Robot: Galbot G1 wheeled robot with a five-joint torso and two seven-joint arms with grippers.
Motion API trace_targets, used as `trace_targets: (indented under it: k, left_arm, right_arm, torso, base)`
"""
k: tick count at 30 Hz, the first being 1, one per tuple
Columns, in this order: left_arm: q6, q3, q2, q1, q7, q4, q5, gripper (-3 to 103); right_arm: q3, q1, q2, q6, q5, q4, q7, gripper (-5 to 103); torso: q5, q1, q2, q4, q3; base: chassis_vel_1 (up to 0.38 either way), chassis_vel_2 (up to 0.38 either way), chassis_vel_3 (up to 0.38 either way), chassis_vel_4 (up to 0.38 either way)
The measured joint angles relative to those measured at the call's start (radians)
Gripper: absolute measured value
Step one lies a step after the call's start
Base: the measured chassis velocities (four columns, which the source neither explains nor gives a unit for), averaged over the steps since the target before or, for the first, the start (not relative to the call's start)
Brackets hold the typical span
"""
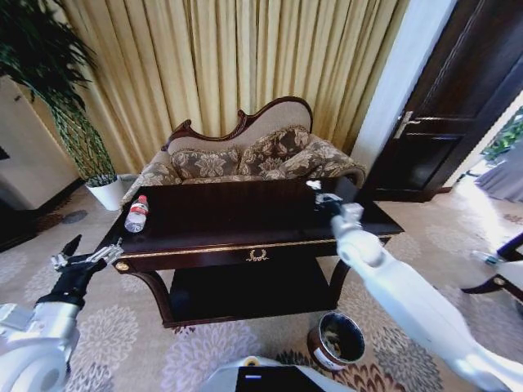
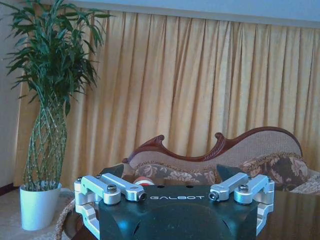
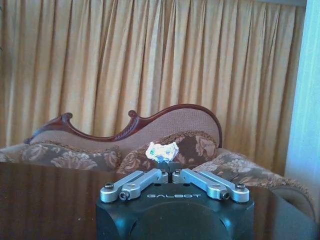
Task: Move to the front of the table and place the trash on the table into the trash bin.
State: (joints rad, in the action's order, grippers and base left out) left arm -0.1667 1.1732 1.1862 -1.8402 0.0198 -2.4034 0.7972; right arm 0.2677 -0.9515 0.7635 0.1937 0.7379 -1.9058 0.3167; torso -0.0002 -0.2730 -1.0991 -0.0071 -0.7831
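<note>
The dark table stands in front of me with the clear bottle lying on its left end. My left gripper hangs open just off the table's front left corner, apart from the bottle. In the left wrist view the bottle's red cap shows between the spread fingers of the left gripper. My right gripper is above the table's right side, shut on a white crumpled scrap held at the tips of the right gripper. The brown trash bin sits on the floor below the right arm.
A carved-back patterned sofa stands right behind the table, before yellow curtains. A tall plant in a white pot is at the back left. A dark door and a chair leg are to the right.
</note>
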Motion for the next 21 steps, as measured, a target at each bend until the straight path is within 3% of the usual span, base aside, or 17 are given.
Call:
trace_targets:
  k: [5, 7, 16, 21]
  left_arm:
    - [0.005, 0.003, -0.018, 0.023, -0.033, 0.046, 0.015, 100]
    - [0.005, 0.020, -0.038, 0.044, -0.084, 0.088, 0.031, 100]
    - [-0.008, 0.025, -0.090, 0.072, -0.094, 0.121, 0.060, 100]
    - [-0.031, 0.027, -0.122, 0.085, -0.088, 0.122, 0.074, 100]
  right_arm:
    - [0.045, -0.065, -0.006, -0.023, 0.017, -0.006, -0.061, 0]
    - [0.106, -0.129, -0.011, -0.024, 0.014, -0.025, -0.104, 0]
    - [0.218, -0.242, 0.008, -0.004, 0.004, -0.094, -0.098, 0]
    - [0.270, -0.332, 0.053, -0.002, -0.030, -0.132, -0.101, 0]
  torso:
    - [0.0003, 0.000, 0.000, 0.0003, 0.000]
    - [0.0003, 0.000, 0.000, 0.0003, 0.000]
    - [0.0000, 0.000, 0.000, 0.0002, 0.000]
    - [0.0003, 0.000, 0.000, 0.0000, 0.000]
  base:
    - [0.000, 0.000, 0.000, 0.000]
    - [0.000, 0.000, 0.000, 0.000]
    - [0.000, 0.000, 0.000, 0.000]
    - [0.056, -0.072, -0.050, 0.068]
